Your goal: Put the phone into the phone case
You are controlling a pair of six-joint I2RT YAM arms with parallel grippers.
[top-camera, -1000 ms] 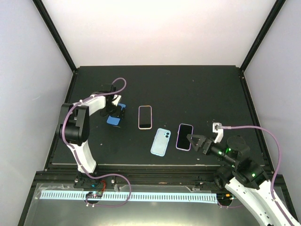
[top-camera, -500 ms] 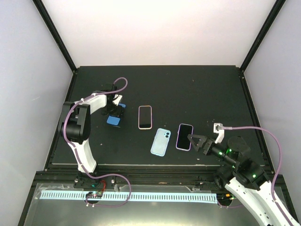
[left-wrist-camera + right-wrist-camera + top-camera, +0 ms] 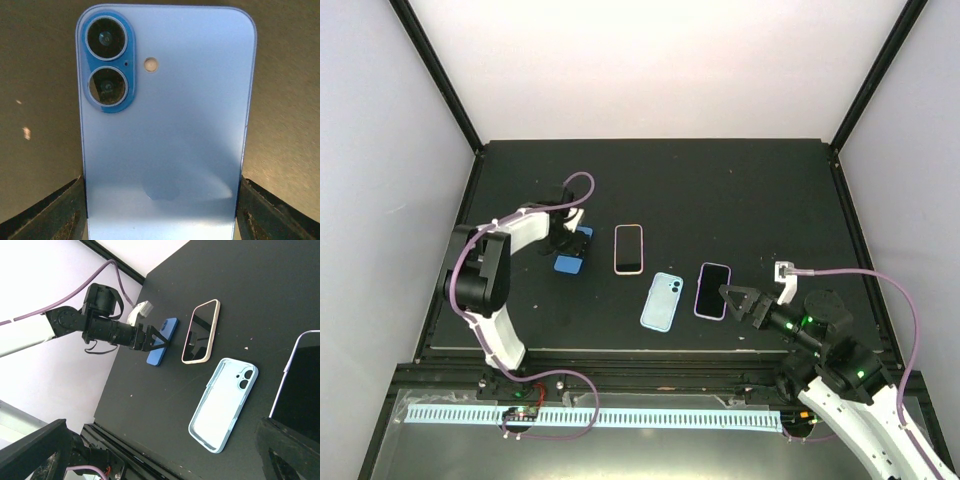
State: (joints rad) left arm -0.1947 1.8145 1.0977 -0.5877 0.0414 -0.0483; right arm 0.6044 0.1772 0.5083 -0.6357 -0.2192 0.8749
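The phone (image 3: 165,125) is blue and lies face down on the black table, its two camera lenses away from the wrist. My left gripper (image 3: 161,210) is closed on its two long edges, one finger against each side. From above, the phone (image 3: 570,258) is at the left of the table with the left gripper (image 3: 569,242) over its middle. The phone case (image 3: 661,301) is light blue and lies open side up near the middle; it also shows as the phone case (image 3: 223,404). My right gripper (image 3: 730,302) hovers open to the right of it, holding nothing.
A phone in a beige case (image 3: 629,248) lies screen up between the blue phone and the light blue case. A phone in a purple case (image 3: 713,290) lies just in front of the right gripper. Black frame rails border the table (image 3: 720,190).
The left gripper's fingers have closed in onto the blue phone. The phone has shifted slightly to the right. The right arm has not moved.
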